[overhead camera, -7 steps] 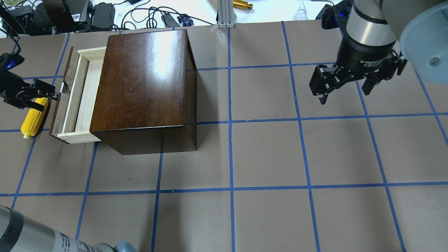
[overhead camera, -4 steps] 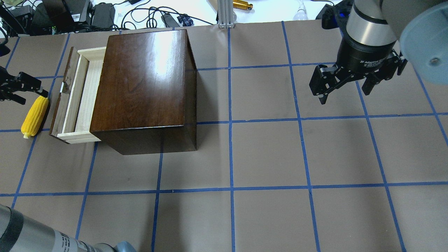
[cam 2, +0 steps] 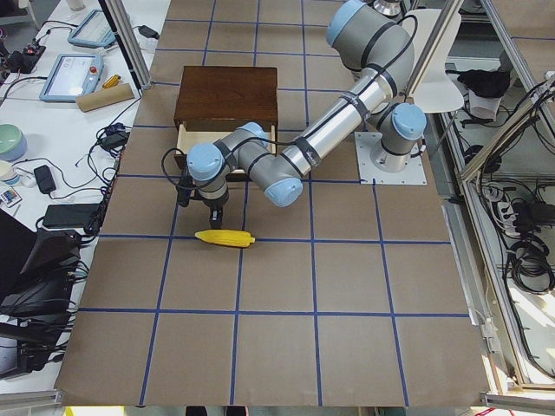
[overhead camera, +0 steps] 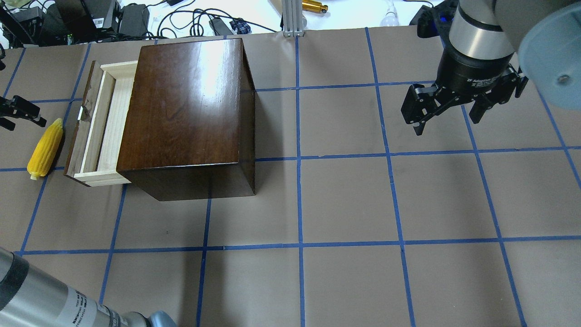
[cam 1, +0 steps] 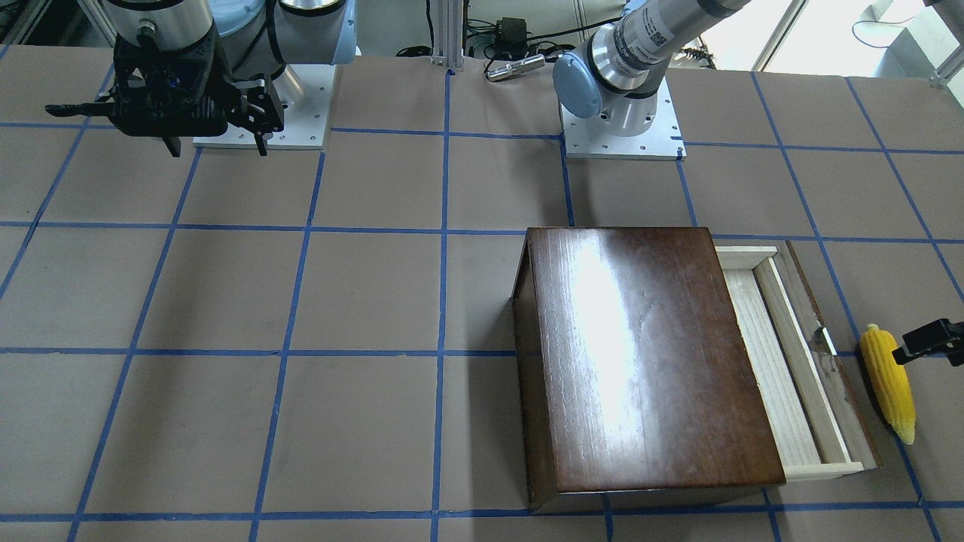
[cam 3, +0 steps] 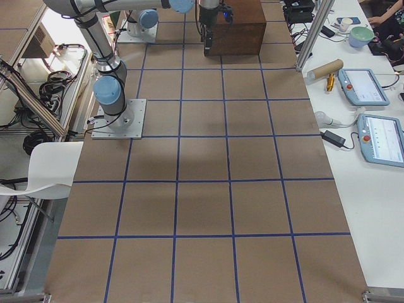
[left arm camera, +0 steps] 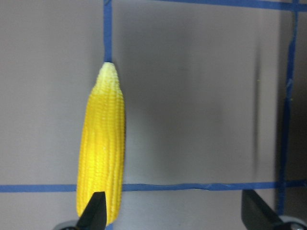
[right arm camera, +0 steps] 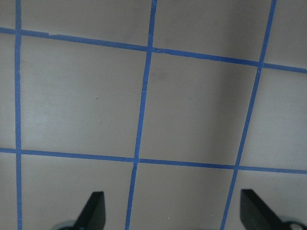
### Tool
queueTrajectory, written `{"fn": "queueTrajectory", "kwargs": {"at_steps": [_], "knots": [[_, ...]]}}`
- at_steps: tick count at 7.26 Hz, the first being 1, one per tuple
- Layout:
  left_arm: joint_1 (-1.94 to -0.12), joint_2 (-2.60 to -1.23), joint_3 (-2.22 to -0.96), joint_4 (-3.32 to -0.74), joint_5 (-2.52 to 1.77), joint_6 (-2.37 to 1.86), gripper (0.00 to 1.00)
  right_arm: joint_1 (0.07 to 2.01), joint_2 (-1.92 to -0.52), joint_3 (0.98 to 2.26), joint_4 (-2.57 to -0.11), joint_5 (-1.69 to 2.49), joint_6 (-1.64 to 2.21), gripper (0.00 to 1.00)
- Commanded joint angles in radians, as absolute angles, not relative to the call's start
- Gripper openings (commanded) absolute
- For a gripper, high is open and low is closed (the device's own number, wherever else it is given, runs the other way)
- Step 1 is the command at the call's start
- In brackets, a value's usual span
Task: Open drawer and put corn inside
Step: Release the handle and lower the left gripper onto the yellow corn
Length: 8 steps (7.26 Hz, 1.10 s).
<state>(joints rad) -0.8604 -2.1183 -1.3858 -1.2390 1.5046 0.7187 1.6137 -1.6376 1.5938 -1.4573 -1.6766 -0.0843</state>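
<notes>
The dark-brown wooden box [overhead camera: 186, 109] stands at the left of the table with its drawer [overhead camera: 102, 122] pulled partly out; the pale wood tray shows empty. The yellow corn [overhead camera: 44, 147] lies flat on the table just left of the drawer's front panel. It also shows in the front-facing view [cam 1: 889, 384] and the left wrist view [left arm camera: 101, 153]. My left gripper [overhead camera: 20, 119] is open and empty at the view's left edge, just behind the corn's blunt end. One left fingertip [left arm camera: 93, 213] overlaps that end. My right gripper [overhead camera: 447, 118] is open and empty, far to the right.
Cables, power bricks and an aluminium post [overhead camera: 290, 18] lie beyond the table's far edge. The left arm's forearm [overhead camera: 41, 299] crosses the near left corner. Blue tape lines grid the brown table [overhead camera: 345, 200].
My left gripper has drawn back from the drawer's pull and off the corn, toward the left edge. The drawer, corn and right arm have not moved.
</notes>
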Motion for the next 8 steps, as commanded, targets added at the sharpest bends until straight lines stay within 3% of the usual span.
{"fn": "queueTrajectory", "kwargs": {"at_steps": [1, 8], "knots": [[-0.853, -2.176, -1.387, -1.177, 1.555, 0.752, 1.00, 1.614, -1.638, 1.594, -1.457, -1.677, -0.084, 1.00], [-0.853, -2.289, -1.408, -1.115, 1.601, 0.747, 1.00, 1.614, -1.637, 1.594, -1.457, -1.677, -0.084, 1.00]]}}
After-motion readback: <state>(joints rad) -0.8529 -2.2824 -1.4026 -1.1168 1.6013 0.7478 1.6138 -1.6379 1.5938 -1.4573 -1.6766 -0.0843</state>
